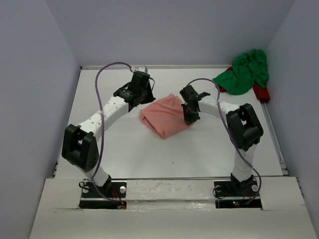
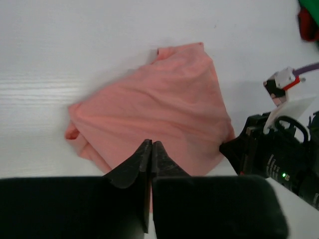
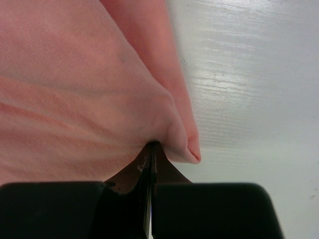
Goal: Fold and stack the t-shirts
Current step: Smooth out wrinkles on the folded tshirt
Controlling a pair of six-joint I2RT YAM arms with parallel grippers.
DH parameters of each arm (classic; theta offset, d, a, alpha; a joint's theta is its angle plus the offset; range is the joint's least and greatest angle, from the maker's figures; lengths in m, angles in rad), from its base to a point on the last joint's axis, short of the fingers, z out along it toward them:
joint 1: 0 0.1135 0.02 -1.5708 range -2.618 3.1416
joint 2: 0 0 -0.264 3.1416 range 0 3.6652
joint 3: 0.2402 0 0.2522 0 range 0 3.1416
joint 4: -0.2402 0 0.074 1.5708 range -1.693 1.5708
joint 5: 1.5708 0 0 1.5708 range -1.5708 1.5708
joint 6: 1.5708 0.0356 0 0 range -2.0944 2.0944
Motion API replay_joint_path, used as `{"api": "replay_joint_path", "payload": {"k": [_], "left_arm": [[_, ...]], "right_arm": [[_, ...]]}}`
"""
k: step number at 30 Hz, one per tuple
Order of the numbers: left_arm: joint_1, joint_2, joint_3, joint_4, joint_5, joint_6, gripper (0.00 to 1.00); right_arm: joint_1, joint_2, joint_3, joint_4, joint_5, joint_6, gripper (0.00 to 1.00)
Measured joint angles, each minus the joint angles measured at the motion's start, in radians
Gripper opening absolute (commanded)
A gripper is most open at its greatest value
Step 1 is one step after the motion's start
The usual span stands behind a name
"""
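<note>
From my seat the hardest thing to read is the left gripper. In its wrist view the two black fingers look pressed tip to tip at the lower centre of the frame, right over the near edge of the salmon pink t-shirt. The finger bodies block the cloth beneath them, but no fabric is caught between them. The overhead view helps, since the tips show there, held in the air with no cloth hanging from them.

The right gripper is clearer. It is clenched, and a rounded fold of the pink shirt runs straight into the seam between its fingertips, so I read it as pinching that shirt at its edge. Most of that frame is filled with pink cloth, cut off at the left and top, with bare white table at the right.

Overhead, the pink shirt lies as a bunched, roughly folded heap at the centre of the frame between the two arms. The bright green t-shirt sits crumpled at the upper right, well apart from it. Something red pokes out from under the green cloth, and I cannot tell what it is
</note>
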Motion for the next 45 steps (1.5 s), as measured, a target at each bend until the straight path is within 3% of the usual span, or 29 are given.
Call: {"api": "replay_joint_path", "payload": {"k": [6,12,24,37,45], "left_arm": [[-0.087,0.051,-0.118,0.064,0.116,-0.051,0.0],[-0.146,0.132,-0.123,0.101,0.166,-0.072,0.0],[-0.159,0.146,-0.171,0.159,0.183,-0.116,0.0],[-0.339,0.106,-0.455,0.217,0.212,-0.28,0.0],[-0.38,0.1,-0.447,0.206,0.182,-0.32,0.0]], "right_arm": [[0.0,0.004,0.005,-0.005,0.0,-0.006,0.0],[0.0,0.006,0.008,-0.009,0.0,-0.007,0.0],[0.005,0.011,0.018,-0.018,0.01,-0.014,0.0],[0.005,0.012,0.018,-0.018,0.012,-0.014,0.0],[0.006,0.005,0.01,-0.013,0.024,-0.014,0.0]]}}
